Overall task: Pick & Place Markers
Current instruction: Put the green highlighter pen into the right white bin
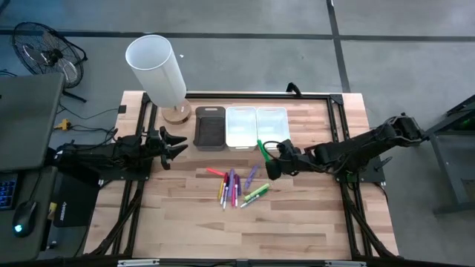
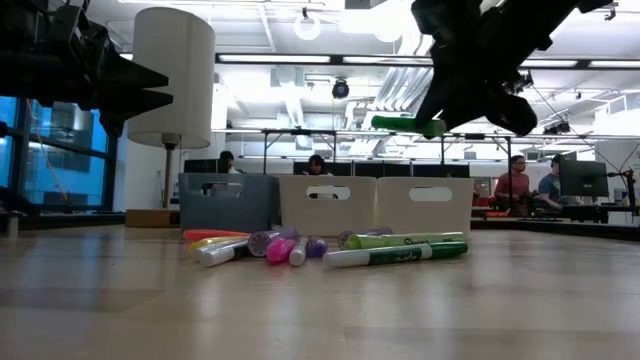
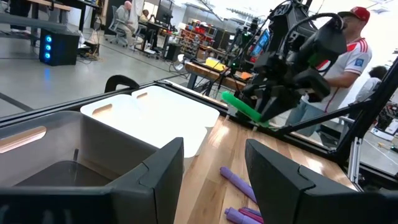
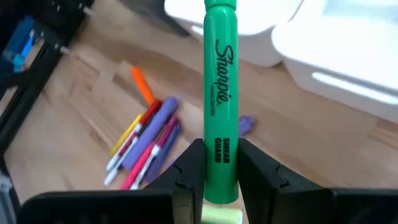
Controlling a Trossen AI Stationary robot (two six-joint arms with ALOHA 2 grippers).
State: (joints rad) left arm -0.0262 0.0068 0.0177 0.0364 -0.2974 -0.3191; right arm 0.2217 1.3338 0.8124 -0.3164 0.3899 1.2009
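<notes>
My right gripper [image 1: 272, 159] hangs over the table's middle, shut on a green Sharpie highlighter [image 4: 221, 93], just near of the white bins. The other markers [image 1: 234, 185] lie flat on the wood in a loose pile: red, yellow, pink, purple and green; in the low view these markers [image 2: 320, 246] sit in front of the bins. My left gripper [image 1: 175, 144] is open and waits above the table's left part, near the dark bin [image 1: 210, 127]. In its own wrist view the left gripper [image 3: 214, 180] touches nothing. My right gripper pinches the green highlighter between its two fingers [image 4: 189, 165], on the barrel's rear part [image 4: 221, 146] by the printed label. The fingers come from the table's right, and the highlighter runs forward along them. The highlighter [image 2: 405, 124] is lifted clear of the table, about level.
Three small bins stand in a row at the far side: one dark, then two white bins [image 1: 242, 127] [image 1: 272, 124]. A lamp with a white shade [image 1: 157, 68] stands at the far left corner. A black frame rims the table. People sit and stand in the room beyond.
</notes>
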